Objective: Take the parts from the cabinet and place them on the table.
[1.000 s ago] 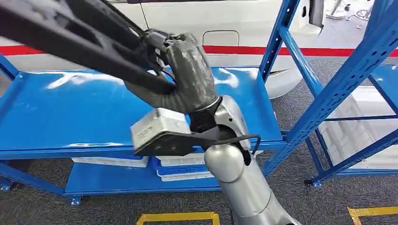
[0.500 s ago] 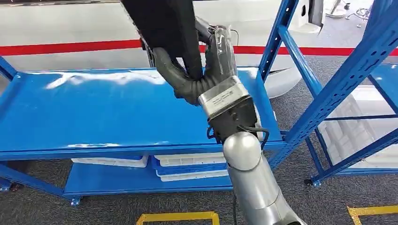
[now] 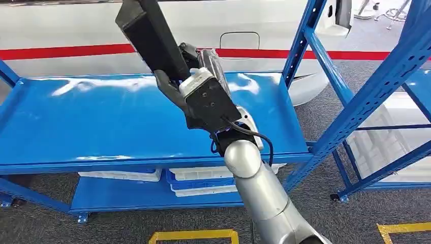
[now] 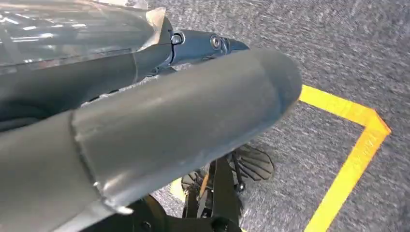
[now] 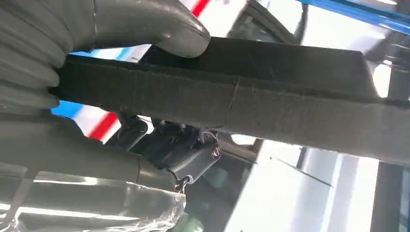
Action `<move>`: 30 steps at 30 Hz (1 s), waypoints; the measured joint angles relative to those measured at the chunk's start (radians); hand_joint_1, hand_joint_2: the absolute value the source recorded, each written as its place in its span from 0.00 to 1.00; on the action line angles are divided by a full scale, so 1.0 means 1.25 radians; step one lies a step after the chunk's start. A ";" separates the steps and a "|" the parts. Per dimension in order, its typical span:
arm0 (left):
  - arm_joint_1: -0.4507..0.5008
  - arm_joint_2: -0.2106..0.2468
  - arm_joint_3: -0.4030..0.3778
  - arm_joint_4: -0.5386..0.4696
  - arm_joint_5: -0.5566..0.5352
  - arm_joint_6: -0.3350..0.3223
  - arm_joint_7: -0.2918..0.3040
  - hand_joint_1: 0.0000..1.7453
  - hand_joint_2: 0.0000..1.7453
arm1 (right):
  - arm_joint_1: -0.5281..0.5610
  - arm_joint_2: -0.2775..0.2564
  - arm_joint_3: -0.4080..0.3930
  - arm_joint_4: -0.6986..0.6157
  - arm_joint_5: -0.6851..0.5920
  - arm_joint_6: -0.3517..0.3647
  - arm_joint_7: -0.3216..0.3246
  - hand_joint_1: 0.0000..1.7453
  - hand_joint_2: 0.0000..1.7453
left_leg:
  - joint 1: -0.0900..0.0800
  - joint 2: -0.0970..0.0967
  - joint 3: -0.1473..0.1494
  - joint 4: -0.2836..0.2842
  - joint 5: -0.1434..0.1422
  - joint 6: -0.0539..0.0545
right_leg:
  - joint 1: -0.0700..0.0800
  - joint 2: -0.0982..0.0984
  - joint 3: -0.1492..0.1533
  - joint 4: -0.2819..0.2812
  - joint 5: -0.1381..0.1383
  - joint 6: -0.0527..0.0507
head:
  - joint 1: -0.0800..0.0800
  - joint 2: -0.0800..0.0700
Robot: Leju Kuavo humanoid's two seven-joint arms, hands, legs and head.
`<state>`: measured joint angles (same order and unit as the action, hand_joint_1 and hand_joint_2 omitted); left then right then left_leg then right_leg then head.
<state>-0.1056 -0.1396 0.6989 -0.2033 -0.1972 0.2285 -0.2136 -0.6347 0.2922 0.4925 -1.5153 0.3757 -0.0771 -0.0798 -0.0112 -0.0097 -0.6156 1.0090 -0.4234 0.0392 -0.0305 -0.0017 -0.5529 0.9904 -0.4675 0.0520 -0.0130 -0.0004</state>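
A blue steel rack [image 3: 127,122] with a bare upper shelf stands before the robot, white trays [image 3: 203,175] on its lower level and a white car body [image 3: 264,25] behind. Above that shelf the right hand [image 3: 195,84] holds a long black trim part [image 3: 150,35] aloft, tilted up and away, clear of the shelf surface. In the right wrist view the thumb [image 5: 145,24] presses on one face of the felt-covered part [image 5: 290,101] while the fingers [image 5: 169,154] curl under it, so the hold is a clamp near one end (most of the length hangs free). To finish the carry well, the arm should probably swing slowly, keep the long end away from the blue upright [image 3: 305,40], and level the part before lowering it to the table. The left hand [image 4: 145,125] hangs over grey carpet with a yellow floor line [image 4: 348,159]; how its fingers lie cannot be told. Compared with half a second earlier, the wrist has rolled and the part now points up to the left.
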 joint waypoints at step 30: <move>0.008 0.004 0.000 -0.001 -0.020 -0.015 -0.009 0.00 0.00 | 0.049 0.009 -0.039 0.094 0.091 -0.001 0.018 1.00 1.00 | 0.024 0.001 0.076 0.000 -0.059 -0.035 | 0.014 -0.003 -0.040 0.011 0.045 -0.019 | 0.003 0.000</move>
<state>-0.0961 -0.1343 0.6988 -0.2041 -0.2216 0.2102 -0.2243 -0.5734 0.3040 0.4437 -1.3977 0.4898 -0.0778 -0.0576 0.0185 -0.0085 -0.5210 1.0085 -0.4972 -0.0045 -0.0132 -0.0050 -0.6023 1.0043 -0.4109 0.0289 -0.0092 -0.0004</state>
